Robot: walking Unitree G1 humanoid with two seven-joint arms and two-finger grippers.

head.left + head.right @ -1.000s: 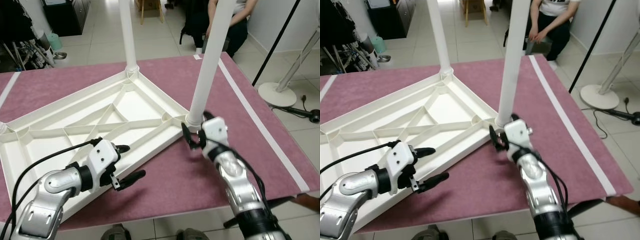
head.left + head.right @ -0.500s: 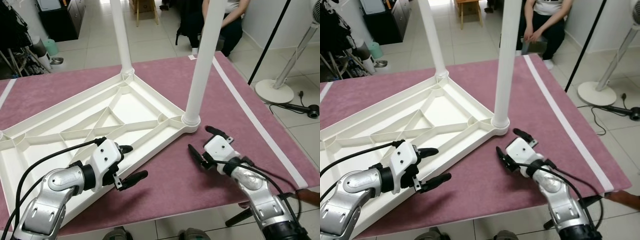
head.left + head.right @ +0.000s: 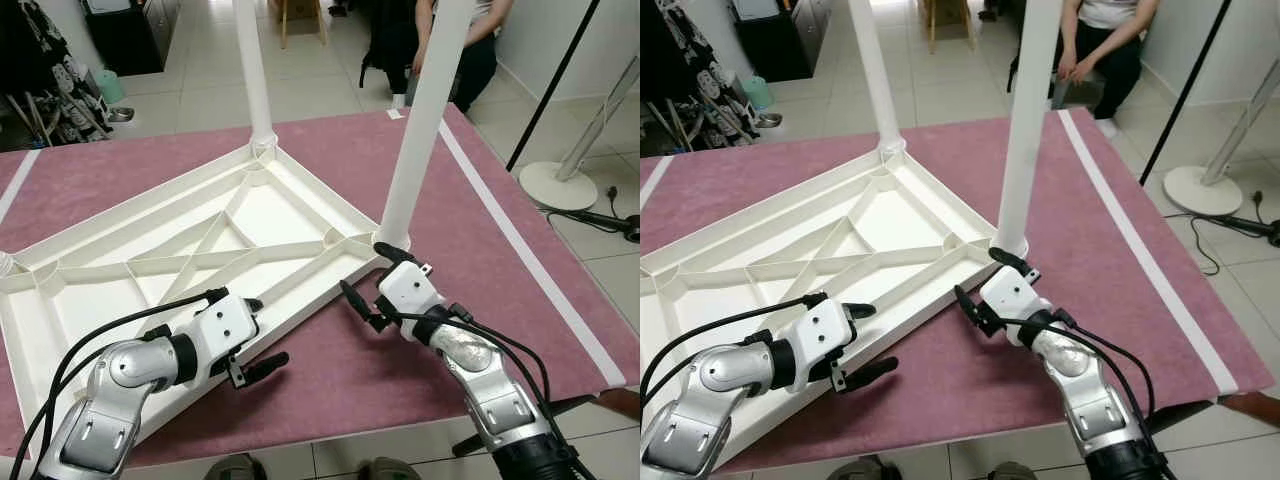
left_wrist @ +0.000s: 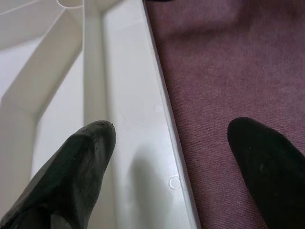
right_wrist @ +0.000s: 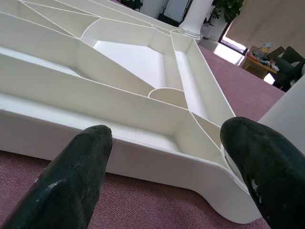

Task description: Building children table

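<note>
A white children's tabletop point(image 3: 270, 215) lies upside down on the purple mat point(image 3: 480, 240), ribs facing up. Two white legs stand in its corners: one at the far corner point(image 3: 255, 80), one at the right corner point(image 3: 418, 130). My left gripper point(image 3: 266, 332) is open astride the tabletop's near rim point(image 4: 164, 109), one finger over the plastic and the other over the mat. Just in front of the right leg's base, my right gripper point(image 3: 362, 268) is open and faces the tabletop's corner wall point(image 5: 143, 152), holding nothing.
A person point(image 3: 1100, 40) sits behind the mat's far right. On the floor to the right are a fan base point(image 3: 555, 185), a black slanted pole point(image 3: 550, 85) and cables. A white stripe point(image 3: 520, 250) runs along the mat's right side.
My right gripper, which had drawn back toward the mat's near right half a second ago, has moved in again to the right leg's base. The left gripper stays at the near rim.
</note>
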